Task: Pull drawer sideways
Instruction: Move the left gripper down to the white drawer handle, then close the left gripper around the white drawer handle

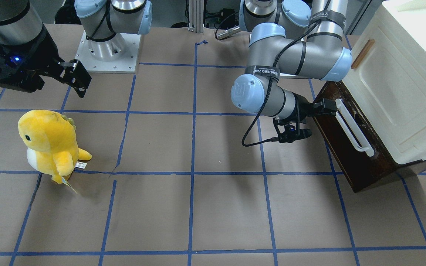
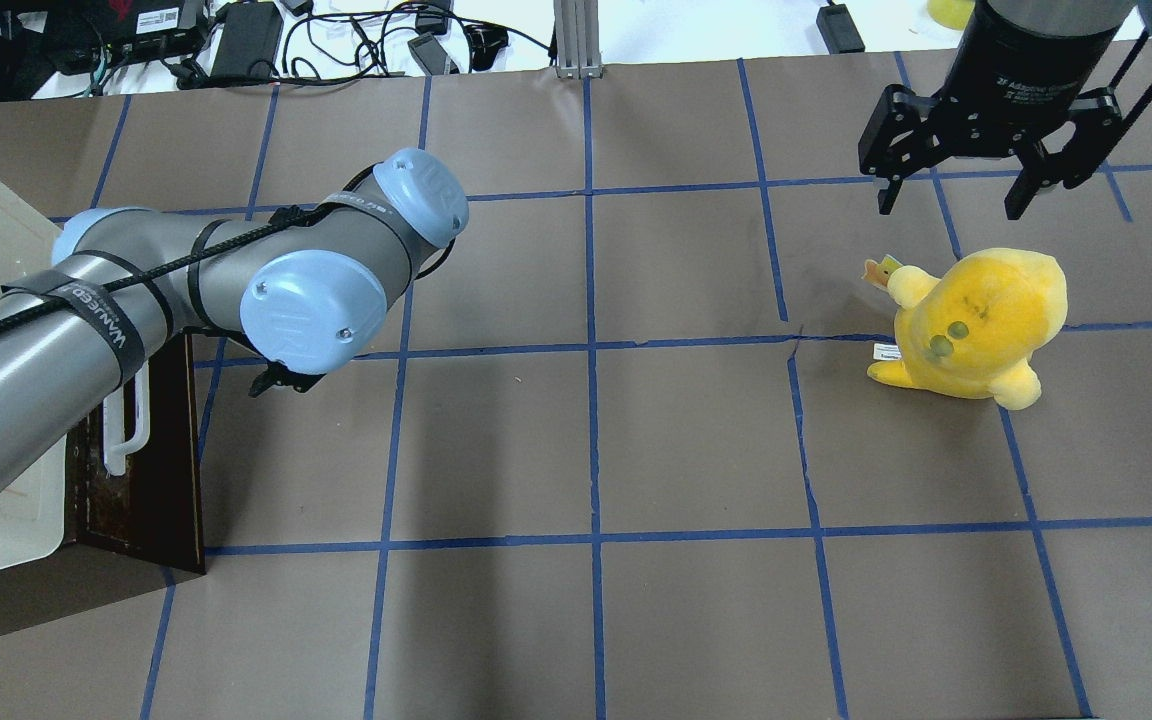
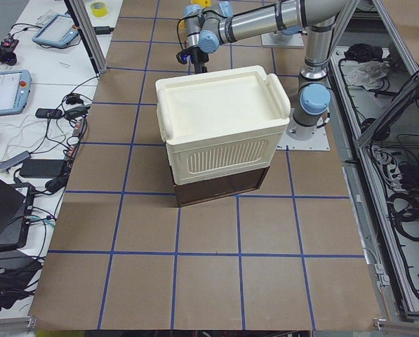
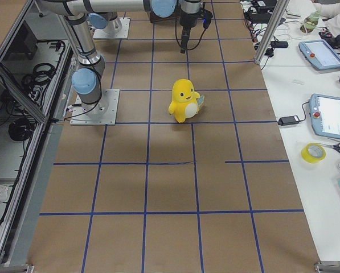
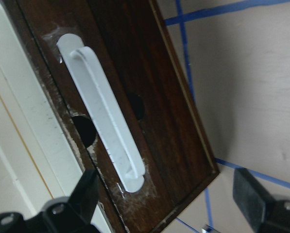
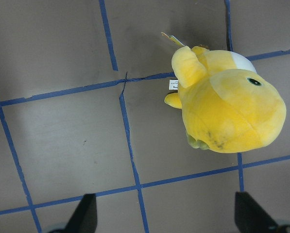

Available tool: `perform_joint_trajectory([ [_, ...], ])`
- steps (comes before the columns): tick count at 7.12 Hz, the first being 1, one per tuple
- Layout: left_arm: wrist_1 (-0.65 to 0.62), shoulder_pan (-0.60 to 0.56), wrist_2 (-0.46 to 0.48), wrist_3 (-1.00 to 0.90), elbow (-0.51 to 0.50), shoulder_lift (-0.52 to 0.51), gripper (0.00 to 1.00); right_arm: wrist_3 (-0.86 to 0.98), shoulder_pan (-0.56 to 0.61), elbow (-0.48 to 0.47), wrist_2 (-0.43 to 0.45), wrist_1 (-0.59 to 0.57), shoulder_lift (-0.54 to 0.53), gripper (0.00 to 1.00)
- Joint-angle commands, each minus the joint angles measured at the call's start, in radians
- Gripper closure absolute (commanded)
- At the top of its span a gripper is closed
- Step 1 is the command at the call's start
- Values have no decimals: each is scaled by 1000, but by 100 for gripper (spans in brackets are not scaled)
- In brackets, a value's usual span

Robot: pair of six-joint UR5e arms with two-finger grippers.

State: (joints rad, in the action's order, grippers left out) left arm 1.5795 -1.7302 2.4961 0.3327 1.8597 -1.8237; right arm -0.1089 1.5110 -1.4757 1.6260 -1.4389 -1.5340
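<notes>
My left fingers (image 5: 81,194) are wide open and empty by the handle (image 5: 106,121), so the drawer (image 5: 154,82) looks shut, not yet grabbed or pulled.

This is a robot lab. Two big grey robot arms (image 1: 294,55) are bolted onto a wide worktop (image 4: 170,187). The worktop is covered in brown paper, and blue tape lines (image 2: 591,440) make squares on it. Metal frame posts (image 4: 270,25) stand at its edge. White side desks (image 4: 292,91) hold control tablets (image 4: 329,116) with screens and a roll of yellow tape (image 4: 312,152). Black power boxes (image 2: 246,40) and tangled wires lie behind the worktop.
</notes>
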Motion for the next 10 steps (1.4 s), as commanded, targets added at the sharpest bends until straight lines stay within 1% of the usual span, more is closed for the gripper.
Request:
perform_joint_trajectory([
  [1, 2, 63, 117, 113, 44, -44, 0, 0, 0, 0, 0, 0, 0, 0],
  [3, 5, 63, 272, 158, 46, -130, 0, 0, 0, 0, 0, 0, 0, 0],
  [4, 7, 63, 292, 175, 44, -167, 0, 0, 0, 0, 0, 0, 0, 0],
  [5, 16, 63, 338, 175, 44, -186, 1, 0, 0, 0, 0, 0, 0, 0],
  [6, 17, 63, 352, 180, 41, -196, 6, 0, 0, 0, 0, 0, 0, 0],
  [7, 19, 63, 359, 180, 38, -201, 20, 0, 0, 0, 0, 0, 0, 0],
  [8, 22, 67, 366, 186, 41, -203, 28, 0, 0, 0, 0, 0, 0, 0],
  [10, 63, 72, 380, 195, 42, -201, 29, 0, -2, 0, 0, 0, 0, 0],
])
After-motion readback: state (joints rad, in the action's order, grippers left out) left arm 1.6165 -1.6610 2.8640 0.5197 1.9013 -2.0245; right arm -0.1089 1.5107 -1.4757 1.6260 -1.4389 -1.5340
